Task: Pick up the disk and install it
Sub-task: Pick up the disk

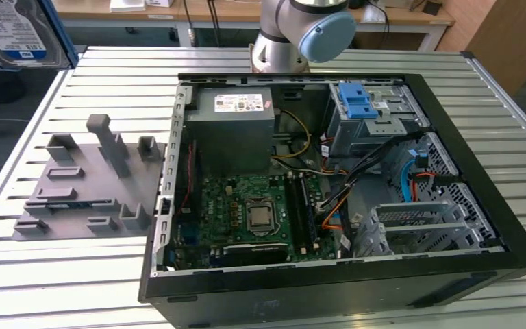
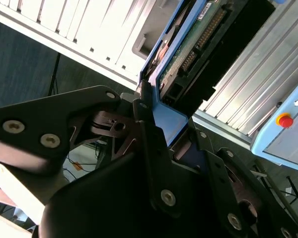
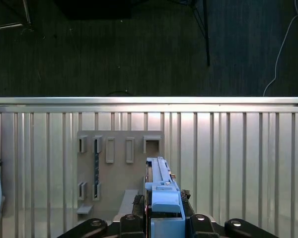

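The disk [image 1: 11, 31] hangs high at the exterior view's far left, above the table's edge, its white-and-blue label facing the camera inside a blue carrier. In the second wrist view my gripper [image 2: 166, 116] is shut on the blue carrier's end, and the disk [image 2: 198, 44] shows its green circuit-board side. In the first wrist view the disk [image 3: 161, 191] stands edge-on between the black fingers [image 3: 135, 202], over the grey holder [image 3: 119, 168] on the slatted table.
An open computer case [image 1: 290, 288] lies at the table's middle, with a grey power-supply box [image 1: 235, 130], a motherboard [image 1: 254, 212] and a drive cage with a blue latch [image 1: 359, 103]. The grey holder [image 1: 90, 185] lies at the exterior view's left. A pendant with a red button [image 2: 285, 120] is nearby.
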Action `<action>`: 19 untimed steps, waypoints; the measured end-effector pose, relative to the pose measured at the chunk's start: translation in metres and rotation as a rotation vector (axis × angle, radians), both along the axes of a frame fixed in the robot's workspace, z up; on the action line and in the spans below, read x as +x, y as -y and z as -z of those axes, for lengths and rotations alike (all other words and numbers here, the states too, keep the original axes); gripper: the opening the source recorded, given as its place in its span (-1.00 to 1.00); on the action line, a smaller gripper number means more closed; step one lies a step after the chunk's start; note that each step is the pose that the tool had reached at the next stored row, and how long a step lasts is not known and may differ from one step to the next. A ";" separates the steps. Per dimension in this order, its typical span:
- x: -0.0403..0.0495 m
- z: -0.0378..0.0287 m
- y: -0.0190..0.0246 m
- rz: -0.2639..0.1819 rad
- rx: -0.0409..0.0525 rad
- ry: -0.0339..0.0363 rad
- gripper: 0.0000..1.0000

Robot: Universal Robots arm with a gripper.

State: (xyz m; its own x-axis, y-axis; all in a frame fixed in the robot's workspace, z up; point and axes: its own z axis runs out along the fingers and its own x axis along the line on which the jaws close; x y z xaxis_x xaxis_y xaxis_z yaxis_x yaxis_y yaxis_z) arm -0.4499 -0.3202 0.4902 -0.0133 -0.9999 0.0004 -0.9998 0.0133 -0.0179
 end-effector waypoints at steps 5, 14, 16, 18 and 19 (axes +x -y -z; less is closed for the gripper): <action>-0.0002 -0.0002 0.0009 0.000 -0.0001 -0.0002 -0.27; 0.0016 -0.0002 0.0100 0.000 0.0000 -0.0001 -0.27; 0.0041 -0.0002 0.0101 0.000 -0.0001 -0.0001 -0.27; 0.0059 -0.0002 0.0100 0.000 -0.0001 -0.0002 -0.27; 0.0065 -0.0002 0.0100 0.000 -0.0001 -0.0002 -0.27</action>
State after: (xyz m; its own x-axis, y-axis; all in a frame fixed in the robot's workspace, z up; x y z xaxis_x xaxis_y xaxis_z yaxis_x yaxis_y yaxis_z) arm -0.4434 -0.3302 0.4904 -0.0134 -0.9999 0.0005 -0.9998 0.0134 -0.0177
